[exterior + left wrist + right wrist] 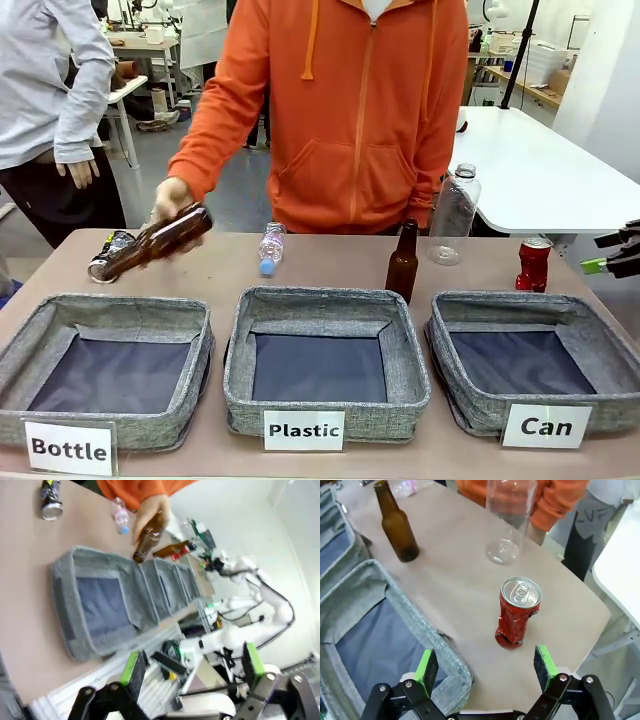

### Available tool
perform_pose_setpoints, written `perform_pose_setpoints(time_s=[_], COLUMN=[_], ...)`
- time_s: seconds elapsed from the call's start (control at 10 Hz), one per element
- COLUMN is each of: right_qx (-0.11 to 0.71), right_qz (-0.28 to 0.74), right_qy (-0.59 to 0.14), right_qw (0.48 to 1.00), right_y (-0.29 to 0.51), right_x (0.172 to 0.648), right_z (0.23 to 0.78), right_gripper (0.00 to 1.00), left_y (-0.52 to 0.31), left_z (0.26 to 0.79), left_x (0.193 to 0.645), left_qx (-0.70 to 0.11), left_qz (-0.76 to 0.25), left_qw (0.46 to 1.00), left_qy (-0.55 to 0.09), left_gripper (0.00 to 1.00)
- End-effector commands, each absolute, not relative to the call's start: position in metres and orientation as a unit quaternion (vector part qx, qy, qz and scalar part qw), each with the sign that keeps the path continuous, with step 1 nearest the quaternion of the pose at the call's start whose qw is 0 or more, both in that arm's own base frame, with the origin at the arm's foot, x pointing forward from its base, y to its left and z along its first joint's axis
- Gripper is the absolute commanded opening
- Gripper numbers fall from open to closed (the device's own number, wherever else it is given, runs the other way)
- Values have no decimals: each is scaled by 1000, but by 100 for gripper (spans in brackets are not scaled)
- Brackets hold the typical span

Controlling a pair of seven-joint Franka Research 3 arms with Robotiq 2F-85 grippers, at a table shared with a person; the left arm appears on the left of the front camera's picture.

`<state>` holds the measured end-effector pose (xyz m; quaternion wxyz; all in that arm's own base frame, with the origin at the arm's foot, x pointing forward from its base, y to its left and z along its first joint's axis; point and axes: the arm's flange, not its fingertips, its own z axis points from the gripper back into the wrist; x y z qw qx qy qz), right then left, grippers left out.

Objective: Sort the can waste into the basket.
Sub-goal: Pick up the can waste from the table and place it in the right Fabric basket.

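Note:
The red can (534,264) stands upright and dented on the table behind the "Can" basket's (470,400) far right corner. My right gripper (603,252) hangs open at the right edge, just right of that can. In the right wrist view the red can (517,612) sits a little beyond my open right gripper (486,666), with the basket's rim (415,625) to its left. The black can (108,252) lies at the far left behind the "Bottle" basket. My left gripper (192,665) is open and holds nothing, high off the table's side; the black can (50,500) lies far off.
A person's hand (170,198) holds a brown bottle (160,240) tilted over the far left. Another brown bottle (403,262) and a clear bottle (453,215) stand behind the baskets; a small plastic bottle (270,247) lies there. "Plastic" (325,400) and "Bottle" (150,425) baskets sit left.

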<state>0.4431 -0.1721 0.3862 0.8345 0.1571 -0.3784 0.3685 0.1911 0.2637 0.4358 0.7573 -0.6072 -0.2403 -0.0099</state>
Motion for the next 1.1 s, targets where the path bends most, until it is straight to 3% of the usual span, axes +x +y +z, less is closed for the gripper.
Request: perform_pose_setpoints(time_s=[0.0,0.4,1.0], right_qx=[154,169,185], right_qz=[379,375,380], right_qy=[-380,-375,-383], right_qw=[830,831,821], right_y=[-177,-181,-175], right_x=[464,494,524], right_z=[372,336,310], right_gripper=[100,100,100], left_y=[296,310,291], left_z=[471,493,488], left_x=[153,118,130], left_qx=[-609,-643,-659], left_qz=[-54,-96,-90], left_qw=[753,713,709], left_qy=[-244,-263,-235], left_gripper=[100,100,100])
